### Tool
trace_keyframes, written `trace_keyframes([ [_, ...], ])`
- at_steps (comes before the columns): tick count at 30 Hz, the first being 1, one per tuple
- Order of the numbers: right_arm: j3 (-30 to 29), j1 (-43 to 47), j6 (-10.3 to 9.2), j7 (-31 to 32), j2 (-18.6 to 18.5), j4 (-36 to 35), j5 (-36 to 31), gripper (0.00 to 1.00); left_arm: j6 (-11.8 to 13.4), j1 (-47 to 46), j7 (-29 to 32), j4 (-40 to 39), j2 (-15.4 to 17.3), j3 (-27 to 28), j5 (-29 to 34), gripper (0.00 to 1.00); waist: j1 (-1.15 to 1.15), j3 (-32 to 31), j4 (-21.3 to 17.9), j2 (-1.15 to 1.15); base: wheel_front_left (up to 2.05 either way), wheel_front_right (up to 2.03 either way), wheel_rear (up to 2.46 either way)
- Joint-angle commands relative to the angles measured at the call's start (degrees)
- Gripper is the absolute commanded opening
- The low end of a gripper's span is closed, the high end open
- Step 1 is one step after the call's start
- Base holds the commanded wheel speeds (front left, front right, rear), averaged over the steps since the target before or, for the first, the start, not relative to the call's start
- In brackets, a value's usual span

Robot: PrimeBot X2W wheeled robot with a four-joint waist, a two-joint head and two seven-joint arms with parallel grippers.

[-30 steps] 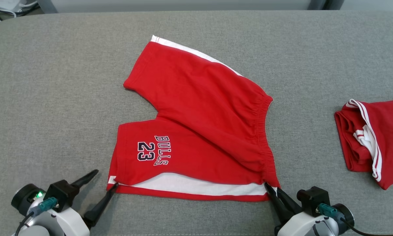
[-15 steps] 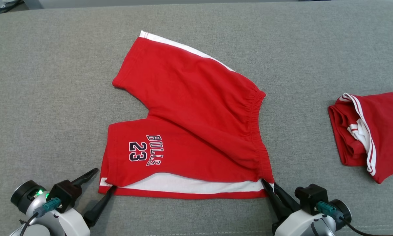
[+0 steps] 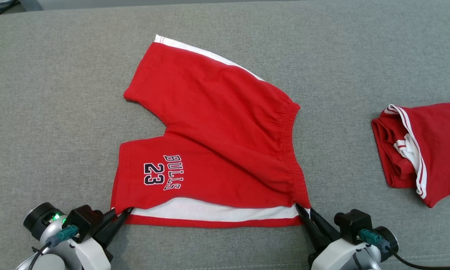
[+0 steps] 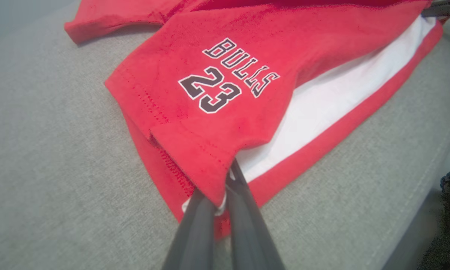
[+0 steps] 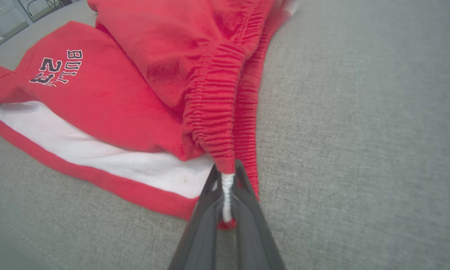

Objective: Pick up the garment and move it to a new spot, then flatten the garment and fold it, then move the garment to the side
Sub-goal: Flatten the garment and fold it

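Red shorts (image 3: 217, 135) lie spread on the grey bench (image 3: 41, 112), centre of the head view. The waistband (image 3: 294, 150) is toward frame right and the leg openings toward frame left. The far leg angles up toward the top of the frame. The near leg carries the "BULLS 23" print (image 3: 163, 174), with a white side panel (image 3: 217, 212) along the bottom edge.

Left tool (image 3: 121, 213), lower left: closed on the hem corner of the near leg. The left wrist view shows red cloth and a sliver of white pinched between the two dark fingers (image 4: 243, 210). Whether both layers are caught cannot be told.

Right tool (image 3: 304, 209), lower right: closed on the near end of the waistband. The right wrist view shows gathered elastic and a white edge squeezed between its fingers (image 5: 247, 210).

The grips sit at the two ends of the same near edge, probably so that side can be pulled into one straight line. Judged step: flattening the shorts, pulling the near edge straight.

The shorts look mostly flat, though a diagonal ridge runs where the legs overlap. Uneven pulling could skew the edge.

A second red garment (image 3: 416, 146) lies folded at the right edge, well apart, seemingly set aside.
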Motion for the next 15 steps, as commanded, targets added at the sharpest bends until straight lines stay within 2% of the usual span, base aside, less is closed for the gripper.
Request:
trace_keyframes([
  [1, 1.33, -0.70, -0.15, -0.63, 0.08, -0.93, 0.50, 0.00, 0.25, -2.40, -0.60, -1.26, 2.45, 2.10, -1.21, 0.00, 0.00, -0.19, 0.13, 0.00, 0.00, 0.00, 0.00],
  [7, 0.69, -0.78, -0.15, -0.24, 0.08, -1.48, 1.04, 0.00, 0.25, -0.98, -0.60, -5.19, 4.16, 0.81, -5.40, 0.00, 0.00, -1.28, 0.69, 0.00, 0.00, 0.00, 0.00],
  [15, 0.87, -0.21, -0.15, 6.06, -0.87, -3.16, 2.53, 0.00, 0.25, 1.49, -0.60, -10.48, 10.55, -7.26, -15.53, 0.00, 0.00, -3.82, 2.30, 0.00, 0.00, 0.00, 0.00],
])
